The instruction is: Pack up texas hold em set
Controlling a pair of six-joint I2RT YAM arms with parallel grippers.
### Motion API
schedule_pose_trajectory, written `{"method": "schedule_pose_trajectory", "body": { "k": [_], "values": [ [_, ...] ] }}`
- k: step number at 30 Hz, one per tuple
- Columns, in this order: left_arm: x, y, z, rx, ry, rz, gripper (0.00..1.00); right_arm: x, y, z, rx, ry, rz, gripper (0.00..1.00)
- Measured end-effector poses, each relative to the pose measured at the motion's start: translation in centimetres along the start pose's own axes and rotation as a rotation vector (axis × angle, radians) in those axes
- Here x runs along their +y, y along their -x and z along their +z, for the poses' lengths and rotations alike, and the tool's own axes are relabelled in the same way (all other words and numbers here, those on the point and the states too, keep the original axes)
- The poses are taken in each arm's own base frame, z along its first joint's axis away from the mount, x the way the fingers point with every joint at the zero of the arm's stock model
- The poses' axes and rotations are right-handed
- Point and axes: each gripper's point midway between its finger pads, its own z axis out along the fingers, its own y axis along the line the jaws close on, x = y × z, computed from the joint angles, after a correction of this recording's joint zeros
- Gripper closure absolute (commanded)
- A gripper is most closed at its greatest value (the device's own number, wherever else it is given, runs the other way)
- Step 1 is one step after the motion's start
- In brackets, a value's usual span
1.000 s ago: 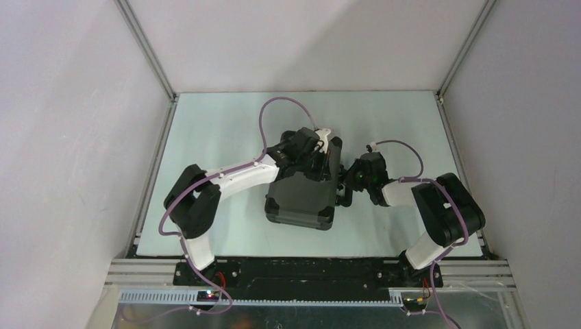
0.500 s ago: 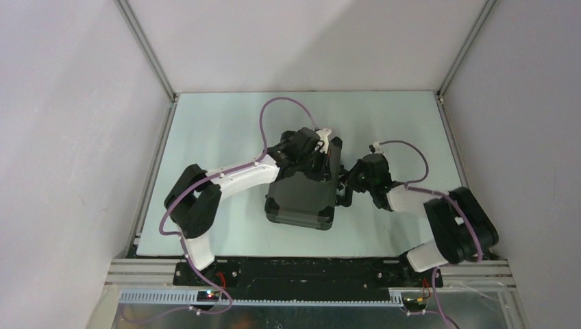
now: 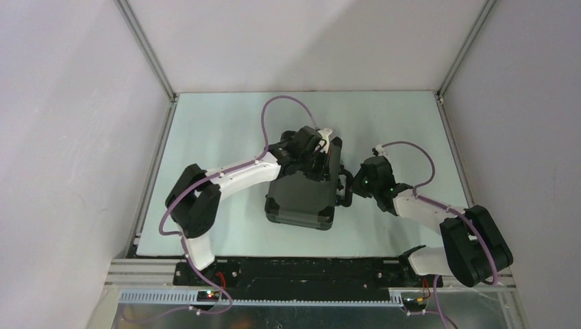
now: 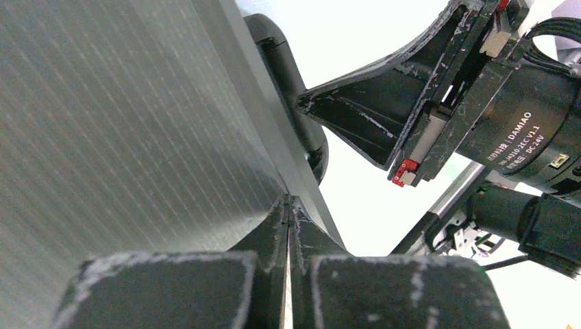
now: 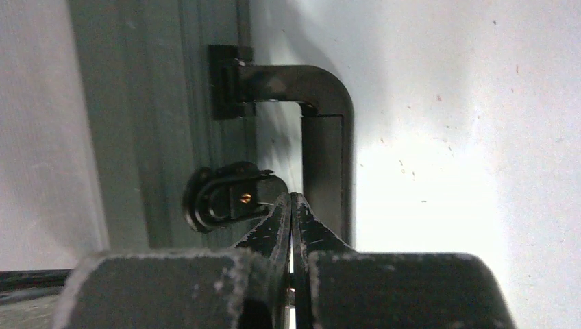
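While the right claw (image 5: 290, 203) sits pinched, the case handle (image 5: 327, 137) lies alongside.

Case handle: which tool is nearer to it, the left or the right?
Right. The right tool, shut, has its tips just beside the handle. The left tool, also shut, sits over the lid of the case, farther away.

elbow (image 3: 473, 247) behind right end effector (image 3: 344, 190) swung nearer base.

- The white-shelled left arm (image 3: 240, 173) and white-shelled right arm (image 3: 423, 205) had bulky black joints.
- Purple cables (image 3: 264, 116) looped along both.
- Scuffed black fingers (image 4: 171, 288) showed pale scratches.
- A black motor housing (image 4: 521, 120) read "DAMIAO".
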Motion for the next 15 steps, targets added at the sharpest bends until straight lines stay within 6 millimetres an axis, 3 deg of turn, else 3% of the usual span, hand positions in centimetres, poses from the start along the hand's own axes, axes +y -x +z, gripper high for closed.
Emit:
{"method": "schedule_pose_trajectory", "body": {
  "k": [12,15],
  "values": [
    [2.5,0.5,-2.7,0.065,0.140,-0.009,1.00,-0.4,-1.9,0.8,0.071,-0.010,-0.009,1.00],
    [3.4,1.0,-4.2,0.059,0.166,-0.022,1.00,-0.4,-2.1,0.9,0.082,-0.004,-0.009,1.00]
  ]
}}
